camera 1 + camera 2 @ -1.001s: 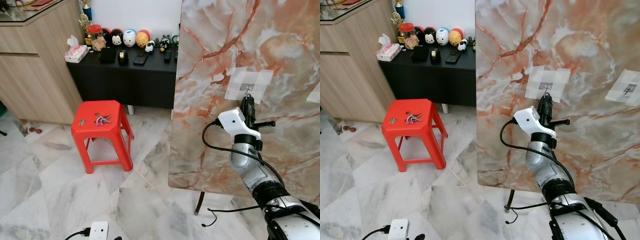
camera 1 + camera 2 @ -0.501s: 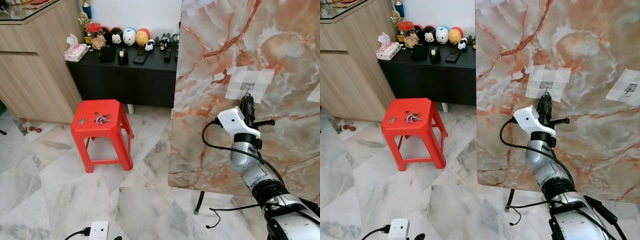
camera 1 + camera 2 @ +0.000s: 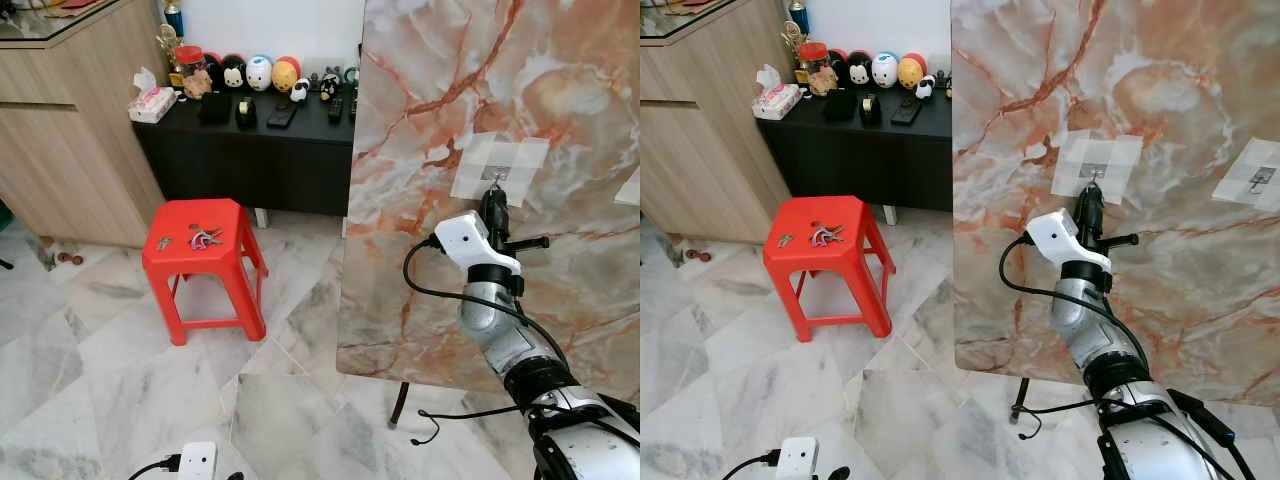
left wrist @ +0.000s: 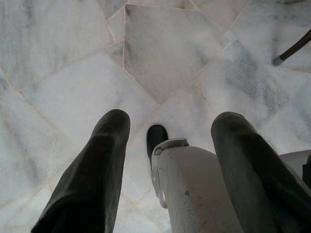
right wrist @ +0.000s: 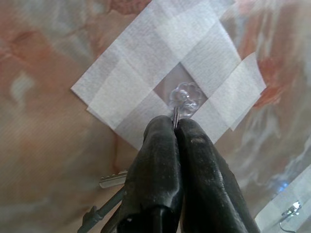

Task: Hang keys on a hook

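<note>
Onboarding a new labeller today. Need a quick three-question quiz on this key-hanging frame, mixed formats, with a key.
1. True or false: the right gripper is shut on a key ring at the clear hook taped to the marble board.
2. Multiple choice: where do the spare keys lie? A) on the black cabinet B) on the red stool C) on the floor
3. Fill in: the left gripper hangs with its fingers apart, pointing down at the ____.

Key: 1 true; 2 B; 3 floor
</note>
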